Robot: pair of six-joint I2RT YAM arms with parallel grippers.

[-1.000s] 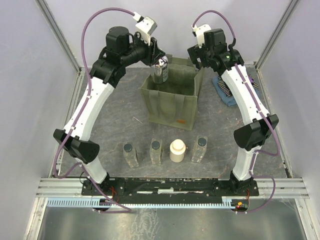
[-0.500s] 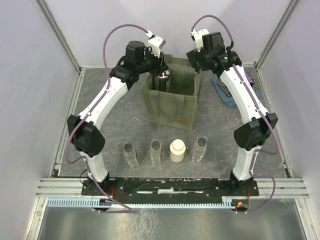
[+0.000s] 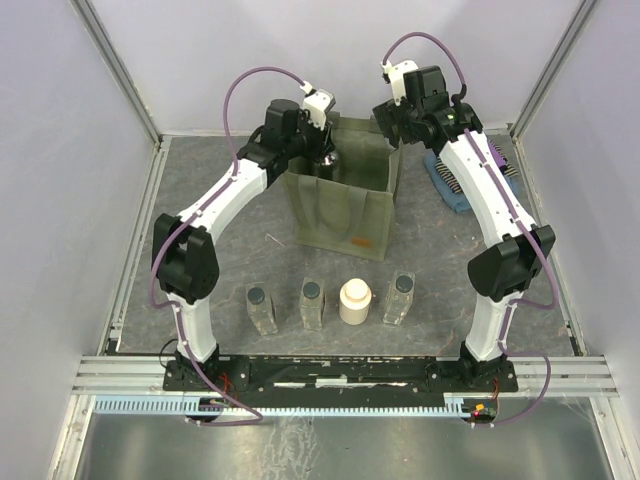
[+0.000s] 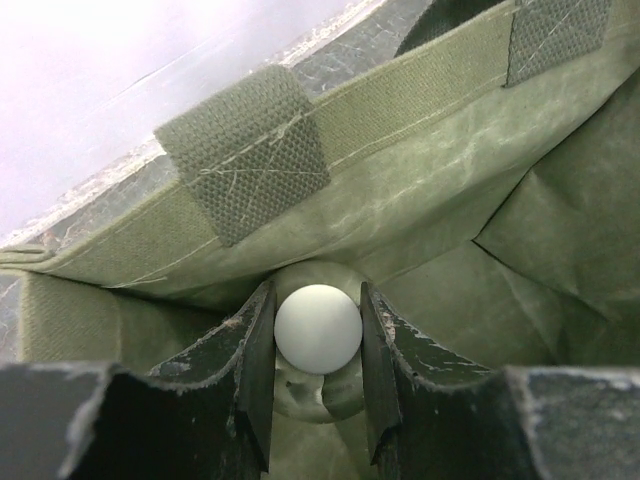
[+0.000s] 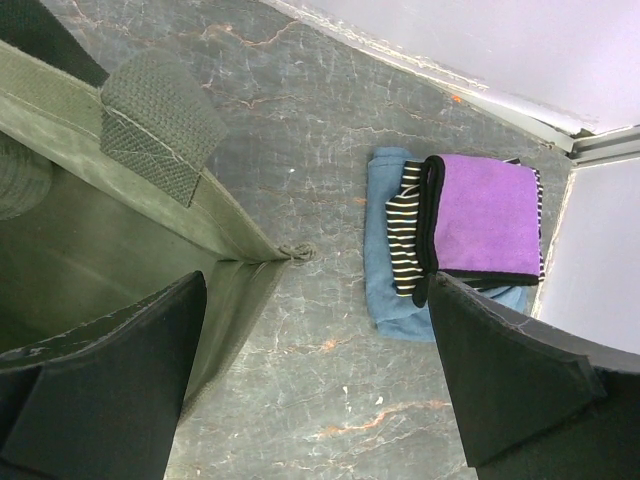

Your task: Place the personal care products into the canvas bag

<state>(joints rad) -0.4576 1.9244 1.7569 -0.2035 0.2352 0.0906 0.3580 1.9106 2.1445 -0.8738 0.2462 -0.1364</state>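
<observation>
Our left fingers (image 4: 250,380) pinch the nozzle-topped bottle (image 4: 318,328) by its pale round top, one finger pressed to each side, and the left gripper (image 3: 322,150) now hangs inside the mouth of the canvas bag (image 3: 345,205). A second ago we held this bottle above the bag's left rim. Since then the arm has reached further in and lowered it, so olive fabric walls surround it in the left wrist view. Our right gripper (image 5: 315,290) has barely moved: its fingers remain spread wide and hold nothing, with the bag's rear right corner between them, one finger over the inside and one over the table (image 5: 330,120). The three clear rectangular bottles (image 3: 313,303) and the cream-white jar (image 3: 355,301) stand in the same row near us, outside the bag. The folded cloth (image 5: 480,215) lies unmoved to the bag's right.
</observation>
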